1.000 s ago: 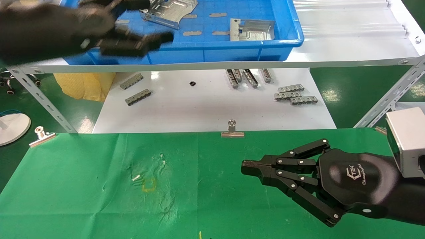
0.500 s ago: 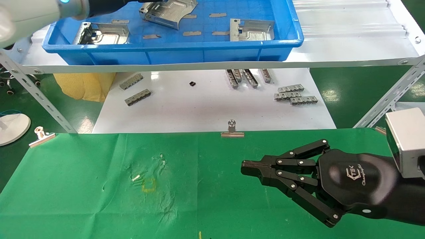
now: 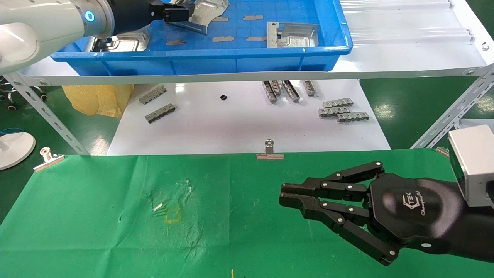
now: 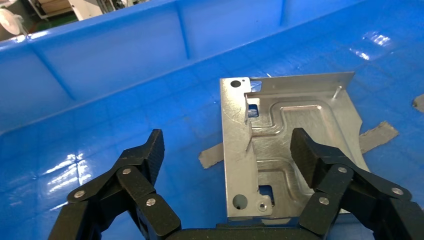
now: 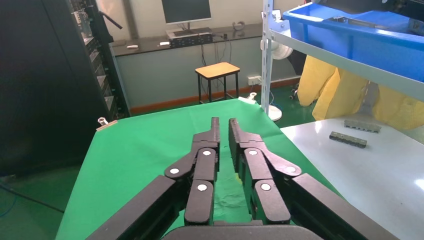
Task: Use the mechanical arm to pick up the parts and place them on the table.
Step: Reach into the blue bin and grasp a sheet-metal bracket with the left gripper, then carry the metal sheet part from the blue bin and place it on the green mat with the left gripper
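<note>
Three silver stamped parts lie in the blue bin (image 3: 251, 61): one at the back (image 3: 206, 11), one at the right (image 3: 293, 34), and one at the left (image 3: 127, 42) half hidden by my left arm. My left gripper (image 3: 176, 12) reaches into the bin beside the back part. In the left wrist view it (image 4: 227, 145) is open wide and empty, its left finger to the left of a flat part (image 4: 290, 150) and its right finger over it. My right gripper (image 3: 282, 195) hovers over the green cloth table (image 3: 96, 231), empty, fingers (image 5: 215, 131) a narrow gap apart.
The bin stands on a white shelf (image 3: 405, 50) with slanted metal braces (image 3: 451, 116). Small grey slotted strips (image 3: 343, 110) lie on the white tabletop (image 3: 239, 127). Binder clips (image 3: 270, 152) (image 3: 48, 158) hold the cloth's far edge. A yellow square mark (image 3: 173, 215) is on the cloth.
My left arm has swung from the bin's front left corner over the bin to the back part. My right gripper's fingertips, touching before, have parted a little.
</note>
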`<act>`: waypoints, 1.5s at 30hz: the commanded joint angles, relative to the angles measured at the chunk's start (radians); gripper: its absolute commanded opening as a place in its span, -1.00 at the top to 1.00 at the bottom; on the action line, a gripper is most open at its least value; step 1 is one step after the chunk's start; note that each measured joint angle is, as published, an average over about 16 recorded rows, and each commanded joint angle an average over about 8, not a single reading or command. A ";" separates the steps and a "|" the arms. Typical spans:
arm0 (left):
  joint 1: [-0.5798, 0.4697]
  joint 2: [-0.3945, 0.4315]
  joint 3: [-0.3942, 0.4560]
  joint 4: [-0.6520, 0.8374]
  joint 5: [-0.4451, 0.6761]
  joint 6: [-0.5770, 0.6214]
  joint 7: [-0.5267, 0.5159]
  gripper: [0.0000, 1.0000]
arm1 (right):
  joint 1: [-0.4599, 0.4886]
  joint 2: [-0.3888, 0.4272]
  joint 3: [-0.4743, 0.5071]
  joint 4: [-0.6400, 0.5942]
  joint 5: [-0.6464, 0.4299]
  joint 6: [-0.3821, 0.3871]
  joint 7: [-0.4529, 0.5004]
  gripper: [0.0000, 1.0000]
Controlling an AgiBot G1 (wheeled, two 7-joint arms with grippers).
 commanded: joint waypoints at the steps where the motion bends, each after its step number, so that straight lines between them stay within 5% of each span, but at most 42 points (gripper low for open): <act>1: 0.005 0.000 -0.001 -0.005 -0.006 -0.003 -0.003 1.00 | 0.000 0.000 0.000 0.000 0.000 0.000 0.000 -1.00; 36: 0.038 -0.005 0.021 -0.069 -0.110 0.001 0.009 1.00 | 0.000 0.000 0.000 0.000 0.000 0.000 0.000 -1.00; 45: 0.032 -0.098 -0.036 -0.134 -0.209 0.217 0.112 1.00 | 0.000 0.000 0.000 0.000 0.000 0.000 0.000 -1.00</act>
